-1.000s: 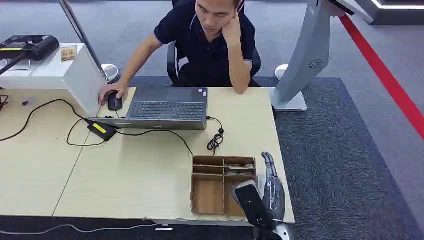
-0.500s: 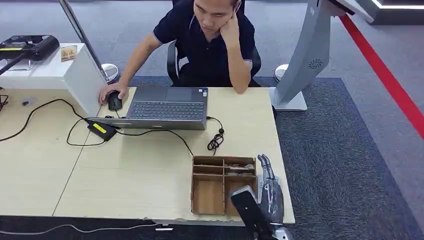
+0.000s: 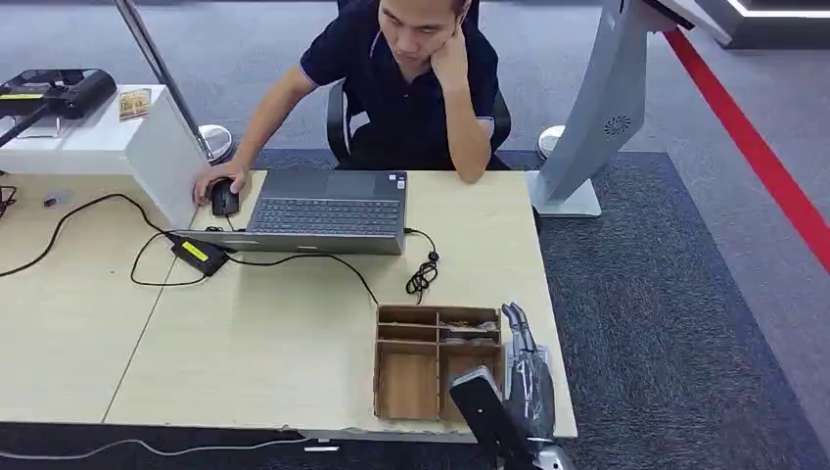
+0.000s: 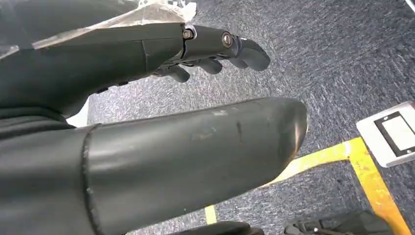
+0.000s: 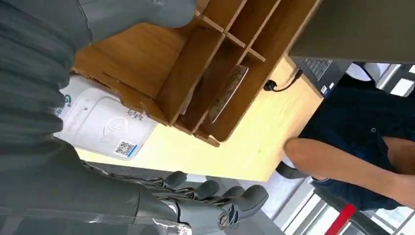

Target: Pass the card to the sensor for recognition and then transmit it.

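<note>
A wooden organizer box (image 3: 407,384) stands at the table's near right corner. A card (image 3: 468,328) stands in one of its far right compartments, and the right wrist view shows this card (image 5: 229,91) leaning in its slot. Beside the box lies a white card sensor (image 5: 100,122) with a wave mark and a QR code. My right hand (image 3: 523,376) hovers over the sensor and the box's right edge, fingers stretched out and apart, holding nothing. Its fingers (image 5: 220,196) stay inside the table edge. My left hand (image 4: 186,132) hangs over grey carpet, fingers apart and empty.
A person (image 3: 411,78) sits at the far side with a hand on a mouse (image 3: 224,199) beside a laptop (image 3: 328,211). Cables and a power brick (image 3: 199,254) cross the table. A white box (image 3: 108,142) stands far left, a grey kiosk stand (image 3: 597,117) right.
My right hand has slid a little to the left and back, closer over the organizer's right edge. The person and the table items have stayed put.
</note>
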